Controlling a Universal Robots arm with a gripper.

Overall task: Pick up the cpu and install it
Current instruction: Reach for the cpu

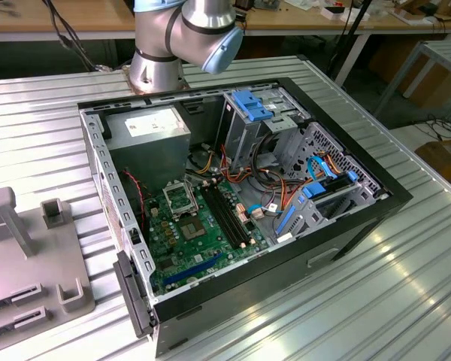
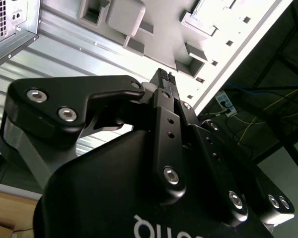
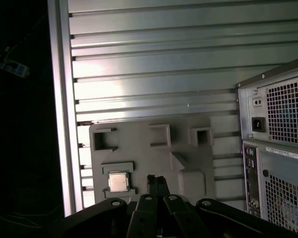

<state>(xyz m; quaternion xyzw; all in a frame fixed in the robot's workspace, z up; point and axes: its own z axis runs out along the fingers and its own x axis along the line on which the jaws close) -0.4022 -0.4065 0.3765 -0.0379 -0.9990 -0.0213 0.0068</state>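
Ribbed metal tabletop [image 1: 406, 301] carries one open computer case [image 1: 248, 293] and, at eight o'clock from it in the exterior view, one grey fixture tray [image 1: 7, 271]. One robot arm [image 1: 188, 34] rises at eleven o'clock of the case. In the first wrist view, one cpu [image 3: 118, 182] lies flat in a tray pocket, near the gripper [image 3: 156, 179] but apart from it; the gripper's fingers are pressed together, holding nothing.
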